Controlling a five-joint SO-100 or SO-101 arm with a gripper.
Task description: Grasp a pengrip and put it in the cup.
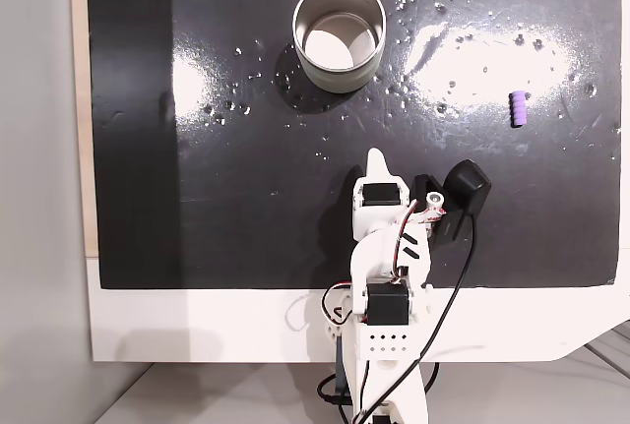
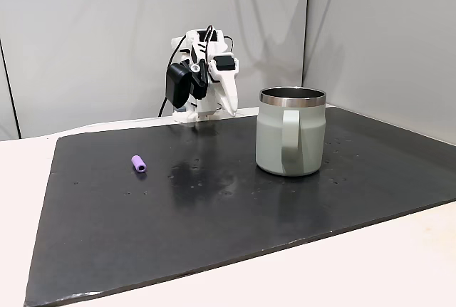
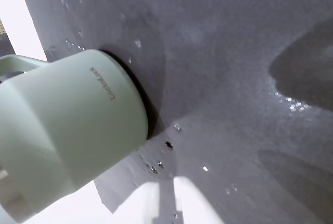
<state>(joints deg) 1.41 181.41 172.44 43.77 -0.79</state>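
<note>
Your tool [image 1: 378,160] sits folded back near the arm's base at the desk's near edge in the top-down fixed view, holding nothing, though you cannot tell whether its fingers are spread or pressed together. Farther out, the purple pengrip [image 1: 519,108] lies ungrasped on the black mat [image 1: 246,208], well to the right, with the pale green metal-rimmed cup [image 1: 340,35] upright and empty beyond; judging by this, the whole task is still ahead of you.

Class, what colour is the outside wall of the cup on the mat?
Pale sage green with a silvery metal rim; the cup shows this best in a fixed view from the side.

Purple pengrip [image 1: 519,108], pale green cup [image 2: 290,139] (silvery inside), glossy black mat [image 1: 246,198], white claw [image 1: 377,161]
</note>
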